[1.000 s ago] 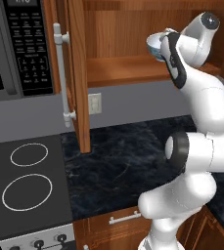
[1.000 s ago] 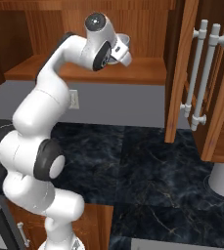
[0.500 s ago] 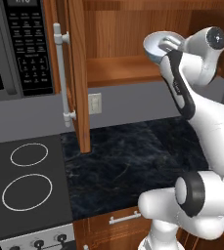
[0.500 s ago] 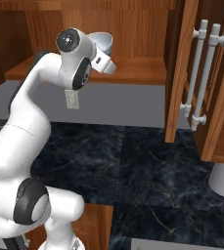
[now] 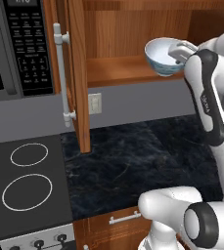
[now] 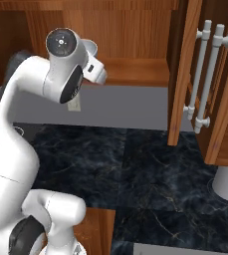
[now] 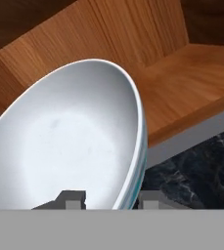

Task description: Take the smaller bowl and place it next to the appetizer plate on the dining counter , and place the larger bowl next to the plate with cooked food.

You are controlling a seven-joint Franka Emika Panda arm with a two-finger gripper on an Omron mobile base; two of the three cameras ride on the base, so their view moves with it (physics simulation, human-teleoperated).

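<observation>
Smaller bowl (image 5: 163, 56) drawn leftward from cabinet shelf (image 5: 128, 71); gripper (image 7: 111, 197) jaws clamped on its rim.

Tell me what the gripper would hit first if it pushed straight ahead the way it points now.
Holding the bowl by its rim, the gripper points into the open cabinet; the bowl would probably meet the cabinet's wooden back wall first, though depth is unclear.

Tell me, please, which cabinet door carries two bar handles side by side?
None: the two pale bar handles side by side are on two neighbouring doors, one each, and the open left door has one.
</observation>
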